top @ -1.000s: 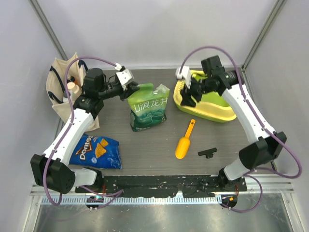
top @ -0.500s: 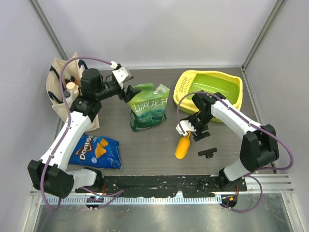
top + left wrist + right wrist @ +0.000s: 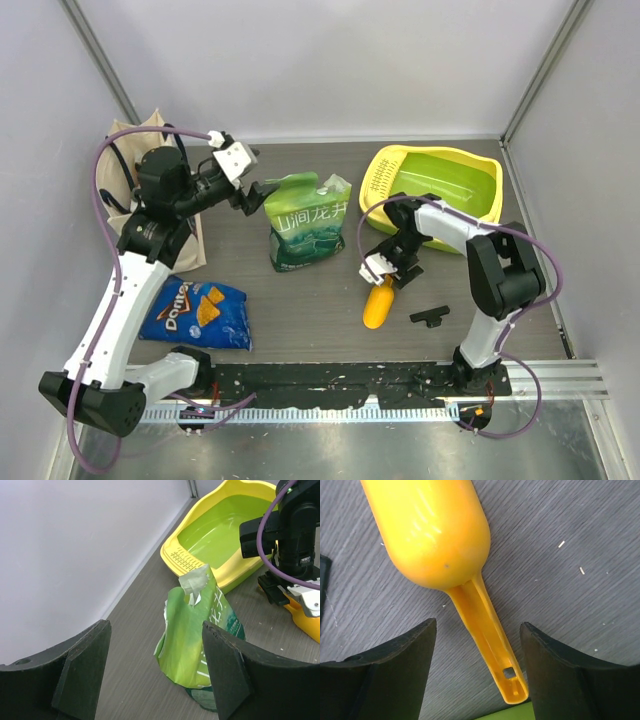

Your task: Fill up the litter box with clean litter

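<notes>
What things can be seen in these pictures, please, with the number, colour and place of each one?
litter box: 1, yellow rim, empty lime-green basin, far right of the table
pouch: 1, green with white lettering, standing mid-table
scoop: 1, orange, lying in front of the litter box
Doritos bag: 1, blue, near left
small part: 1, black, right of the scoop
tote bag: 1, beige, far left
table: 1, dark grey
left gripper: 1, black, open, by the pouch top
right gripper: 1, black, open over the scoop handle

Green pouch (image 3: 305,222) upright mid-table, orange scoop (image 3: 378,305) lying flat, blue Doritos bag (image 3: 197,313), beige tote bag (image 3: 122,178)
</notes>
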